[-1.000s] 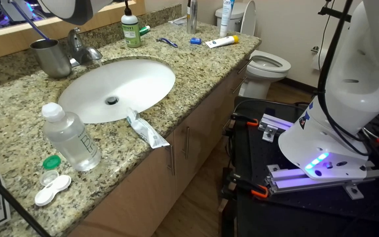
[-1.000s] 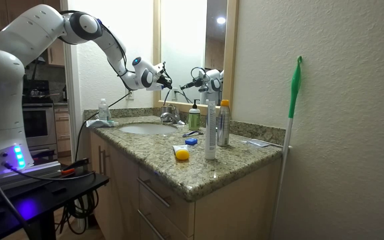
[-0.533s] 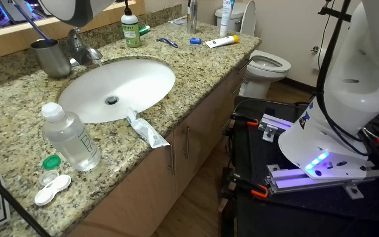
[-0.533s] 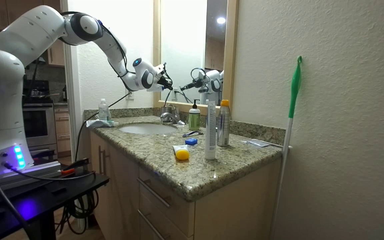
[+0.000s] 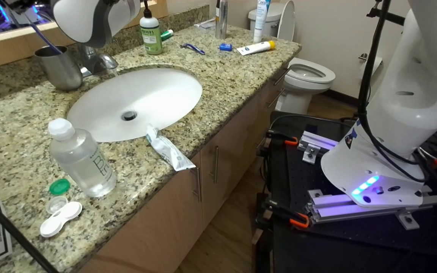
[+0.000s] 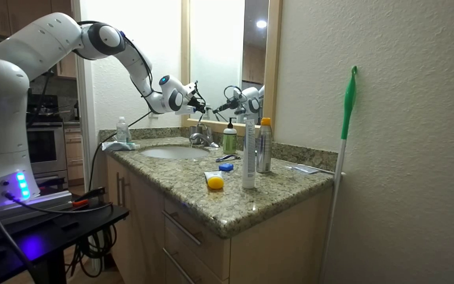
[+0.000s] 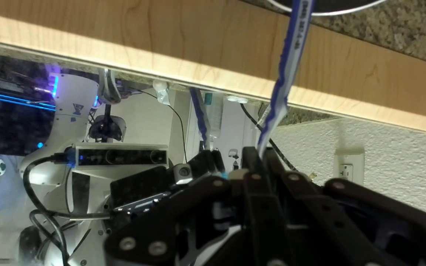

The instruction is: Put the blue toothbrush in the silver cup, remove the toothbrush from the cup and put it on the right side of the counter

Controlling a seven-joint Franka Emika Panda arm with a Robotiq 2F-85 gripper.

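Note:
The blue toothbrush [image 5: 44, 37] is tilted, its lower end inside the mouth of the silver cup [image 5: 59, 72]. In an exterior view my gripper [image 6: 203, 111] is above the cup [image 6: 196, 131], with the toothbrush [image 6: 200, 119] hanging down from it. In the wrist view the fingertips of the gripper [image 7: 261, 157] are closed around one end of the toothbrush [image 7: 290, 55], which runs up to the cup's rim [image 7: 327, 14]. The toothbrush's end inside the cup is hidden. The cup stands upright on the speckled counter [image 5: 233, 79], left of the faucet [image 5: 99, 62].
The mirror [image 6: 215, 51] is close behind the gripper. The soap bottle [image 5: 151, 36], razor [image 5: 192, 48], blue box [image 5: 225, 47], yellow-capped tube [image 5: 256, 47], standing tube [image 6: 248, 157] and spray can [image 6: 264, 146] are on the counter. A clear bottle [image 5: 84, 163] and toothpaste tube [image 5: 167, 149] are nearer the sink's front.
The arm and gripper have moved down and slightly toward the faucet. The toothbrush in the gripper has gone lower into the cup. The cup has not visibly moved.

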